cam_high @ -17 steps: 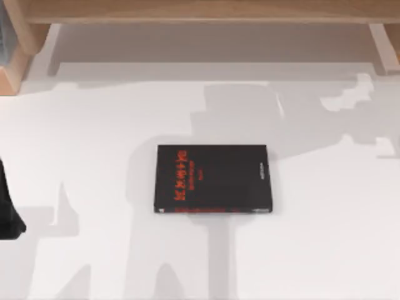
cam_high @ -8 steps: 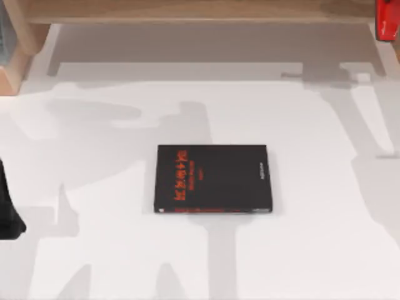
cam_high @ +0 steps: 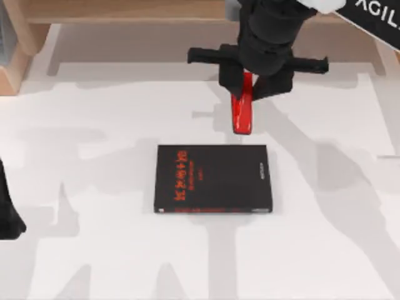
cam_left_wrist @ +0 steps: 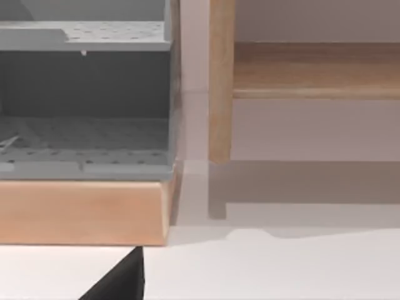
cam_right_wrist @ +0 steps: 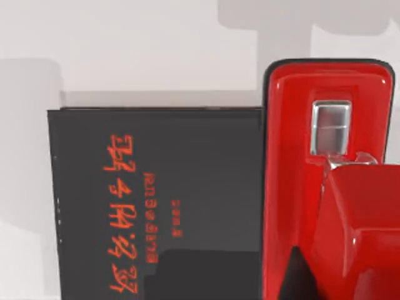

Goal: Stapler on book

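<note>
Gripping the stapler (cam_high: 242,112), right claw (cam_high: 245,87) hangs beyond the book (cam_high: 212,179)'s far edge; early release lands it on worktop (cam_high: 94,137).

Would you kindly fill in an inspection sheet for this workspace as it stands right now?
Surface: white table, crossed by grey shadows.
Job's things: black book lies flat mid-table; red stapler is held in the air beyond the book's far edge, not yet on it.
Clutter: nothing seen.
Grippers: right gripper holds the stapler, above the table's far middle; left arm is parked at the table's left edge.
Cables: nothing seen.
Surroundings: wooden shelf frame along the far side; grey perforated rack on a wooden base in the left wrist view.
</note>
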`<state>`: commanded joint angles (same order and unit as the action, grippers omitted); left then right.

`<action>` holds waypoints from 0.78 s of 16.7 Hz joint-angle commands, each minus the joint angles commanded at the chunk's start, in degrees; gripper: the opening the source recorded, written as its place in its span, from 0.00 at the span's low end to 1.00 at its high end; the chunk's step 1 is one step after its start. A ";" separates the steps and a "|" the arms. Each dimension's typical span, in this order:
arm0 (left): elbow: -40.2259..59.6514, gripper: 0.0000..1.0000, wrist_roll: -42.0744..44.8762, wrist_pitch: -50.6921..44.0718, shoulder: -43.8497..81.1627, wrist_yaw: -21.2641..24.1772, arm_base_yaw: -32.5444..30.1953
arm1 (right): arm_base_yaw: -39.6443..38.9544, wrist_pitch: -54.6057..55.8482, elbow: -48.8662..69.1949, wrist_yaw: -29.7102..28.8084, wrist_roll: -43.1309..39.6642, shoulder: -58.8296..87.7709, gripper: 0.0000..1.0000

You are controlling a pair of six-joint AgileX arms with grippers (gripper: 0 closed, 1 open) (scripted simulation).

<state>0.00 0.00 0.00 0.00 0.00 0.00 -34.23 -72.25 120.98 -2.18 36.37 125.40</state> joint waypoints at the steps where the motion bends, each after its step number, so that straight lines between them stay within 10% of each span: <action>1: 0.00 1.00 0.00 0.00 0.00 0.00 0.00 | -1.71 1.22 -1.15 0.06 1.48 1.28 0.00; 13: 0.00 1.00 0.00 0.00 0.00 0.00 0.00 | -5.97 5.49 -5.99 0.24 5.47 6.53 0.00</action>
<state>0.00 0.00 0.00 0.00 0.00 0.00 -40.20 -66.76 114.98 -1.94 41.84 131.93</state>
